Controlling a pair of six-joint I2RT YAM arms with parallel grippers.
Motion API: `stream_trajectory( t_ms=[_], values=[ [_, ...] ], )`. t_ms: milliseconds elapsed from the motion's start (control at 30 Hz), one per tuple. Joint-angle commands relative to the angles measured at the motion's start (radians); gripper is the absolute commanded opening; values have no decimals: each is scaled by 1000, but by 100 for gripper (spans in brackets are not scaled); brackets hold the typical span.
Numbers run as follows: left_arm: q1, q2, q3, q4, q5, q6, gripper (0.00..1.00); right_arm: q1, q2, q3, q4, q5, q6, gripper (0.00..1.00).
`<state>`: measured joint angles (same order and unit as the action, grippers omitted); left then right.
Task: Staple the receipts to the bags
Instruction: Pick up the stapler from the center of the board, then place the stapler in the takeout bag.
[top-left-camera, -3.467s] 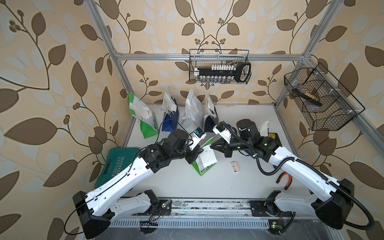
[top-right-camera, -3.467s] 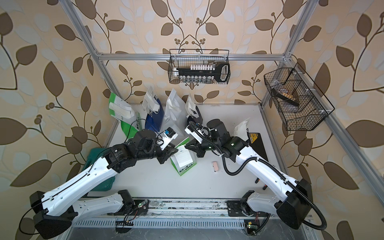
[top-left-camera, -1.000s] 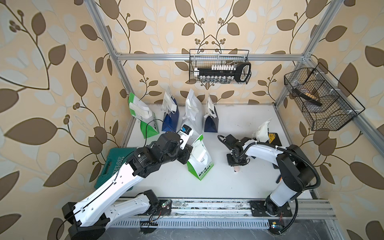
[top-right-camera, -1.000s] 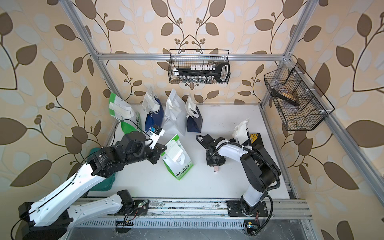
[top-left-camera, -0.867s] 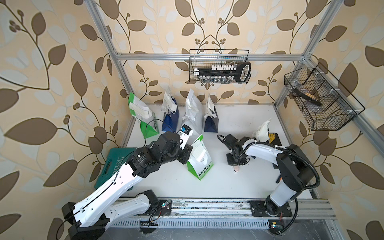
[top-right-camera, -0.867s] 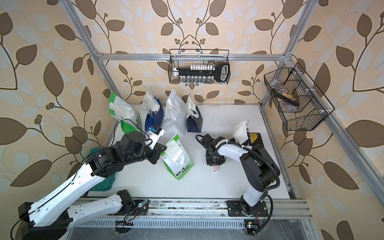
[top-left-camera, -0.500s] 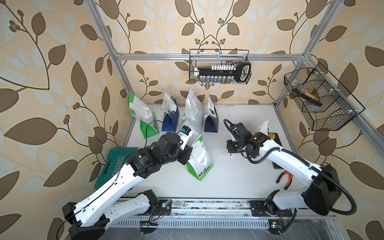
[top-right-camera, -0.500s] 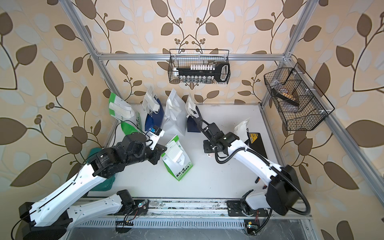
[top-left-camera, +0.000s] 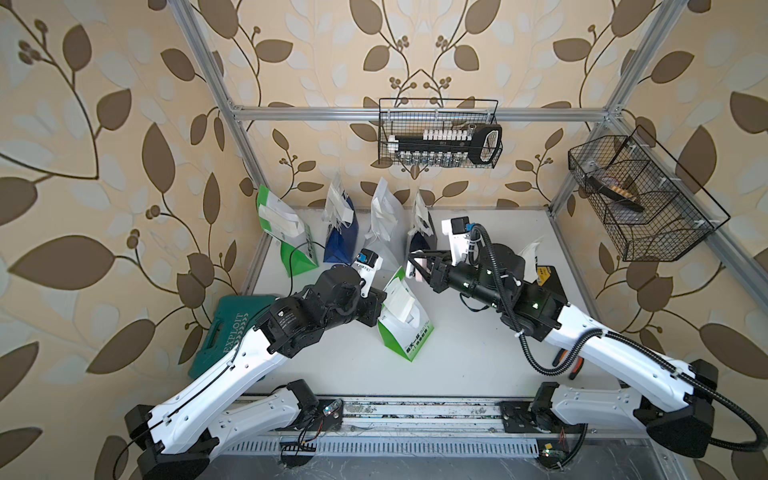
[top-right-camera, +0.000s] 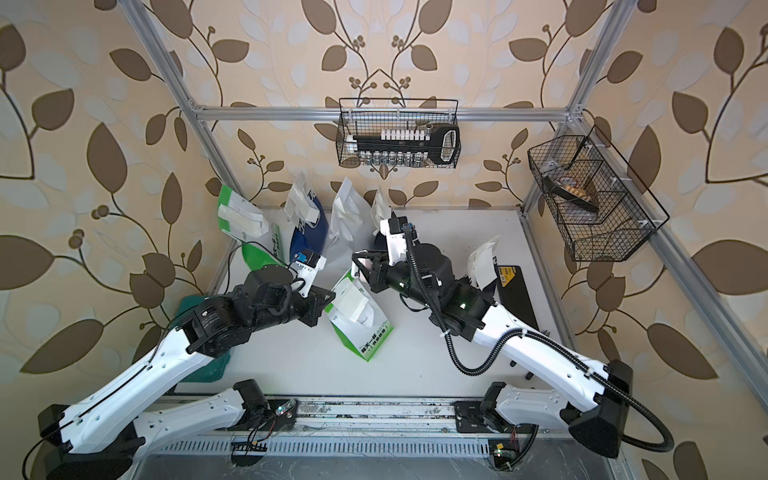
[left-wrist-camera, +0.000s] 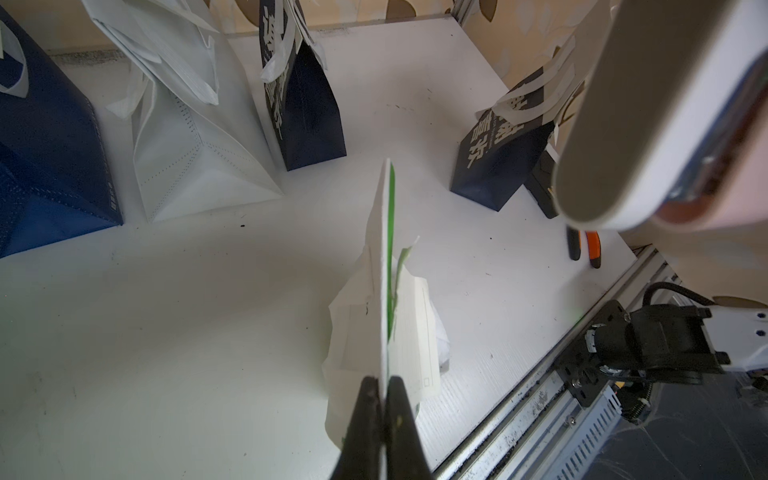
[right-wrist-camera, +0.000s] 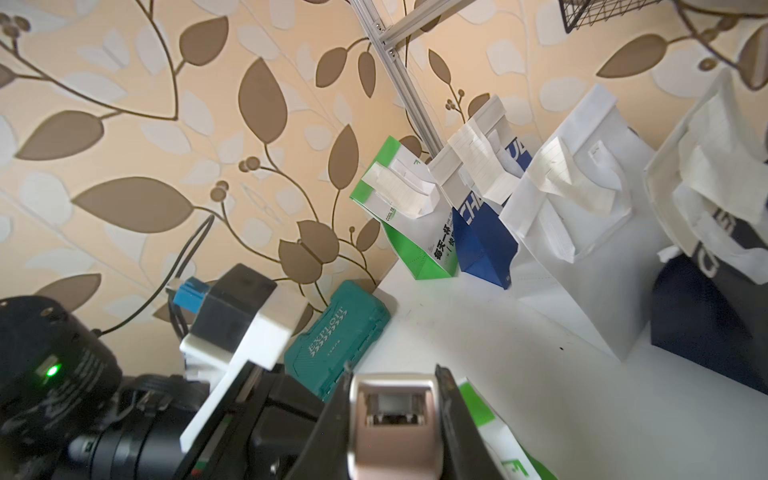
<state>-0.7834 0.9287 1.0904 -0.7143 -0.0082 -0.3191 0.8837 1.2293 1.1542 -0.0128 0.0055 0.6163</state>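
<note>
A green-and-white bag (top-left-camera: 409, 332) (top-right-camera: 365, 332) stands tilted mid-table, a receipt (top-left-camera: 399, 297) (top-right-camera: 351, 301) lying against its upper face. My left gripper (top-left-camera: 379, 305) (left-wrist-camera: 384, 386) is shut on that bag's top edge (left-wrist-camera: 384, 249), with the receipt (left-wrist-camera: 415, 332) just beside the jaws. My right gripper (top-left-camera: 415, 266) (right-wrist-camera: 395, 374) is shut on a pink stapler (top-left-camera: 420, 266) (right-wrist-camera: 390, 419) and holds it in the air just right of the bag's top. Several more bags (top-left-camera: 340, 237) (right-wrist-camera: 582, 232) stand along the back wall with receipts (right-wrist-camera: 482, 166) hanging on them.
A teal tool case (top-left-camera: 232, 324) lies at the left edge. Orange-handled pliers (top-left-camera: 567, 361) and a black box (top-left-camera: 544, 276) lie on the right, near a navy bag (left-wrist-camera: 498, 162). Wire baskets (top-left-camera: 440, 133) hang on the back and right walls.
My right gripper has lifted the pink stapler off the table and carried it left and back, up to the top of the bag. The left arm and its bag have hardly moved.
</note>
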Motion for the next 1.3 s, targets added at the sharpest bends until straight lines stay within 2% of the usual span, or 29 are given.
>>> stream_trajectory(
  t_ms=[0,333,967,1267],
  values=[
    [12,4,34,16,-2,-48,0,7,36,37,140,-48,84,0],
    [16,0,50,19,-8,-65,0,14,83,14,183,-69,116,0],
    [18,-21,74,9,-6,-57,0,50,134,36,110,-39,30,0],
    [18,-9,68,18,43,-47,0,61,150,62,87,-7,-20,0]
  ],
)
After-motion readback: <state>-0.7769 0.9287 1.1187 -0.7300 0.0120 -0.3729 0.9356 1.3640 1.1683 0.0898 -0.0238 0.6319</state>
